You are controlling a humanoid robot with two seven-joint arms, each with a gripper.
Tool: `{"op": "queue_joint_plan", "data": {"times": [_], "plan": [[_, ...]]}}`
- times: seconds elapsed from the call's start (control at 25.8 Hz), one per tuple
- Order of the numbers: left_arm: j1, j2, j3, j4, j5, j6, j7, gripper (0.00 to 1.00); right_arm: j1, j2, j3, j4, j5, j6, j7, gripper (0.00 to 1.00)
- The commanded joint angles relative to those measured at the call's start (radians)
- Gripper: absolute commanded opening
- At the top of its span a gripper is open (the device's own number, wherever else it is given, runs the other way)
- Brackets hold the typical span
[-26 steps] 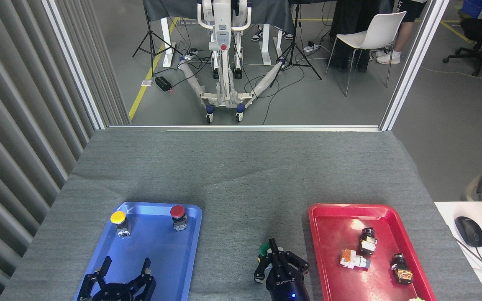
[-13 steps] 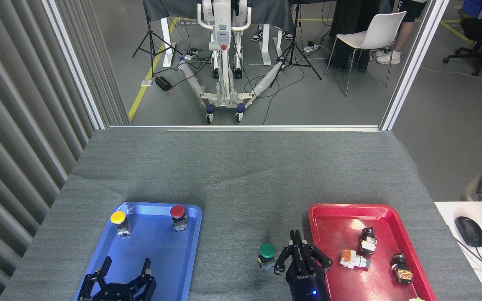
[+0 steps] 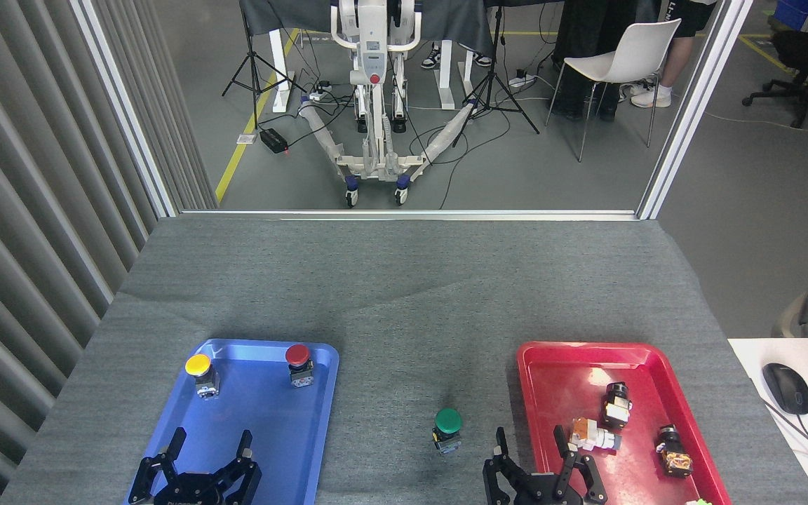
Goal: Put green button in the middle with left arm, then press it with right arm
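1. The green button [image 3: 448, 421] stands upright on the bare grey cloth of the counter [image 3: 404, 294], low in the frame and just right of centre, in the gap between the blue tray [image 3: 306, 449] and the red tray [image 3: 551, 365]. That open spot is the middle the task names, so the placing step looks done, and the domed cap faces up where a press can reach it.

2. The yellow button [image 3: 198, 365] and the red button [image 3: 297, 355] sit along the upper edge of the blue tray, well apart from the green one, so a press should not disturb them.

3. The left tool [image 3: 207, 456] hangs at the bottom left of the frame over the near end of the blue tray, fingers spread and empty.

4. The right tool [image 3: 534, 456] sits at the bottom, right of centre, straddling the near left rim of the red tray, its fingers parted, pointing up the frame and gripping nothing. It is beside the green button but not touching it.

5. Small switch parts [image 3: 593, 435] lie loose in the red tray just right of that tool; a sideways sweep could knock them.
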Motion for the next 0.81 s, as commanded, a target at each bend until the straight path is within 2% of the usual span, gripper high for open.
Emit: {"op": "queue_joint_plan", "data": {"times": [0.0,0.77], "plan": [[0.002,0.0,0.0,-0.01,0.0,0.002,0.022,0.99,0.01,-0.014,-0.011,-0.003,-0.003,0.0,-0.007,1.0],[0.002,0.0,0.0,-0.012,0.0,0.002,0.025,0.99,0.014,-0.002,-0.031,-0.046,-0.004,0.001,-0.006,1.0]]}}
